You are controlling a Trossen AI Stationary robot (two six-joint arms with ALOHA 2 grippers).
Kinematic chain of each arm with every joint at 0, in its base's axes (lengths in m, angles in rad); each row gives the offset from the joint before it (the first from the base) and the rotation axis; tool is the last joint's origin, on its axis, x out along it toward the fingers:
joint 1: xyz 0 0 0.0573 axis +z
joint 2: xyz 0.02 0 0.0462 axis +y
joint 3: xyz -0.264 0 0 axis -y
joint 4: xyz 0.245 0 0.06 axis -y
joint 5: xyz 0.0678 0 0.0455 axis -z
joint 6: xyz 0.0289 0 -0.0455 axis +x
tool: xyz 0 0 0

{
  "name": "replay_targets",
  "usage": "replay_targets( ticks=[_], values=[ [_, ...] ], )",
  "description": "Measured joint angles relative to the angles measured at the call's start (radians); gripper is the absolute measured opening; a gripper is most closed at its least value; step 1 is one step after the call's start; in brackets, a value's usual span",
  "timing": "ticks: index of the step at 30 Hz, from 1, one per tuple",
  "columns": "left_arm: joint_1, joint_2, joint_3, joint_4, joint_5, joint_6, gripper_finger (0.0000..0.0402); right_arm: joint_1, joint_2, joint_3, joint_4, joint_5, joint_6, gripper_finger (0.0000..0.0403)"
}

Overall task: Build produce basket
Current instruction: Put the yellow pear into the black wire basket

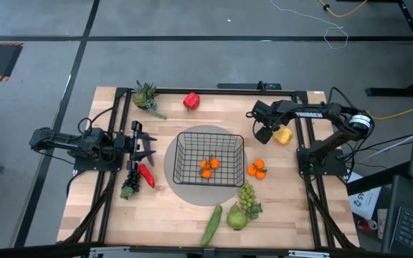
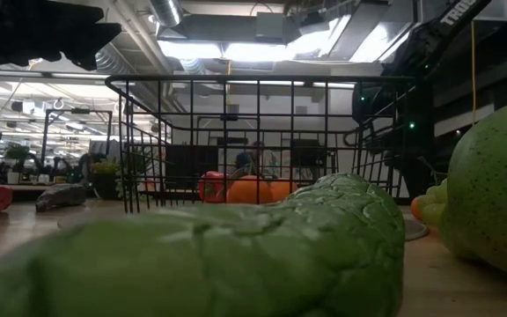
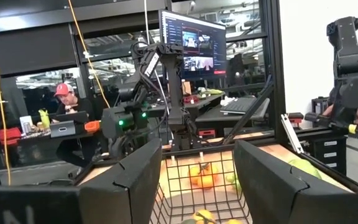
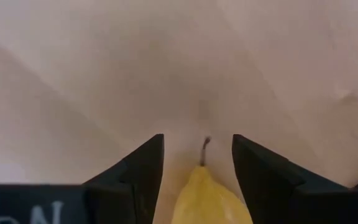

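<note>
left gripper [image 1: 151, 148] parted, parked at basket's 9 o'clock | basket [image 1: 209, 159] centred on table [image 1: 120, 215], oranges [image 1: 209, 165] inside | right gripper [image 1: 269, 132] at basket's 1 o'clock, fingers astride yellow fruit [image 4: 209, 199]; grip cannot be told

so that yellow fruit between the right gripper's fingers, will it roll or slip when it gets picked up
Probably somewhat. The yellow fruit looks smooth and tapers toward its stem, so the fingers of the right gripper might slide toward the narrow end. Its rounded body suggests it could roll on the table if nudged. It looks like a moulded toy, so likely light and stiff.
</note>
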State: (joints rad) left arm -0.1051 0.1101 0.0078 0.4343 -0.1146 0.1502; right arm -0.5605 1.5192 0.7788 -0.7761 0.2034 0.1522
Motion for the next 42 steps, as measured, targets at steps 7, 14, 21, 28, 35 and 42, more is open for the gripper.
replay_targets(
  ticks=[7,14,21,28,35,42],
  values=[
    [0.000,0.000,0.000,0.000,0.000,-0.017,0.0197,-0.003,0.034,0.000,-0.016,-0.024,-0.014,0.0189],
    [0.000,0.000,0.000,0.000,0.000,-0.018,0.0197,-0.033,0.090,0.006,-0.019,-0.040,-0.041,0.0189],
    [0.000,0.000,0.000,0.000,0.000,-0.018,0.0197,-0.040,0.087,0.005,-0.015,-0.076,-0.028,0.0156],
    [0.000,0.000,0.000,0.000,0.000,-0.018,0.0197,-0.040,0.087,0.003,-0.006,-0.134,-0.026,0.0059],
    [0.000,0.000,0.000,0.000,0.000,-0.019,0.0197,-0.036,0.087,0.002,-0.001,-0.165,-0.035,0.0005],
    [0.000,0.000,0.000,0.000,0.000,-0.019,0.0197,0.006,0.064,0.109,-0.123,-0.132,-0.078,0.0002]
  ],
)
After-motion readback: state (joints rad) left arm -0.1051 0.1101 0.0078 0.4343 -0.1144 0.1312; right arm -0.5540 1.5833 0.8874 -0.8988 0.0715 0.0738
